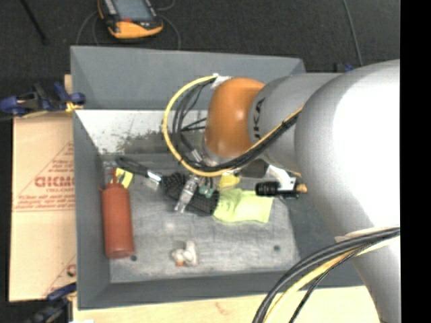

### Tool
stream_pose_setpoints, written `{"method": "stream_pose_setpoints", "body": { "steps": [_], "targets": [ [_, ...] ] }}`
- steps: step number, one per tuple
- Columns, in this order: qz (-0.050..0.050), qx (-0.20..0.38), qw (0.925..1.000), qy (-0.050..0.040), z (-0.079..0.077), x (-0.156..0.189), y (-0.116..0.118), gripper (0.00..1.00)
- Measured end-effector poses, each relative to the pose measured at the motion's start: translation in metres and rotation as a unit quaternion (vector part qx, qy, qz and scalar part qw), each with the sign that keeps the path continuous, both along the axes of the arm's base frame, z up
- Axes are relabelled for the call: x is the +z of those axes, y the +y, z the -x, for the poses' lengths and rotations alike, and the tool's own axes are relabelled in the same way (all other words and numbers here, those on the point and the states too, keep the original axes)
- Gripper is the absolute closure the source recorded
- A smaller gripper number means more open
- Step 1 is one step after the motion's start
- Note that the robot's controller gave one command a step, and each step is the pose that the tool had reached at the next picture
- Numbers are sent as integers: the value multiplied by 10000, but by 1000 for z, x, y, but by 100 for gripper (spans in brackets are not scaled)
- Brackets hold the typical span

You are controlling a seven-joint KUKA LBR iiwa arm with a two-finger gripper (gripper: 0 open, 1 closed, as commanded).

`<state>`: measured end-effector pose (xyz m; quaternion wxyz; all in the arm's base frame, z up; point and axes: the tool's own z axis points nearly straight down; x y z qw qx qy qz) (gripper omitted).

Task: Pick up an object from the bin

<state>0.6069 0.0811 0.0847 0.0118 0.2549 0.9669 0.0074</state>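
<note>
Where a big silver arm (pixel 337 140) reaches into a grey metal bin (pixel 91 200), its orange wrist cover (pixel 232 123) hides part of the bin's far side. The largest loose thing is a red bottle-shaped cylinder (pixel 116 221), lying flat with its long axis running from the far wall toward the near one; every place below is given from it. Well apart from the cylinder, on the arm's side, lies a crumpled yellow-green cloth (pixel 246 208). Between cylinder and cloth, nearer the cloth, sits a black bristly brush (pixel 174 186), its thin dark handle (pixel 135 167) stretching back toward the cylinder's far end. Beyond the cloth lies a black marker (pixel 276 190). Off the cylinder's near end, apart from it, rests a small white scrap (pixel 183 254). The gripper (pixel 188 196) sits low at the brush head, on its cloth side; whether it is open or closed cannot be told, and nothing is seen held. The brush looks the nearest thing, just beside the gripper toward the cylinder, its handle crosswise to the cylinder's length.
</note>
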Motion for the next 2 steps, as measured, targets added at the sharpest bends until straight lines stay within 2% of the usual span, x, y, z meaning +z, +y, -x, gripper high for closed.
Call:
{"method": "stream_pose_setpoints", "body": {
  "steps": [1, 2],
  "targets": [
    [13, 15, 10000, 73, 2, 16, 0, 100],
    [30, 14, 10000, 85, 1, 28, -1, 100]
  ]
}}
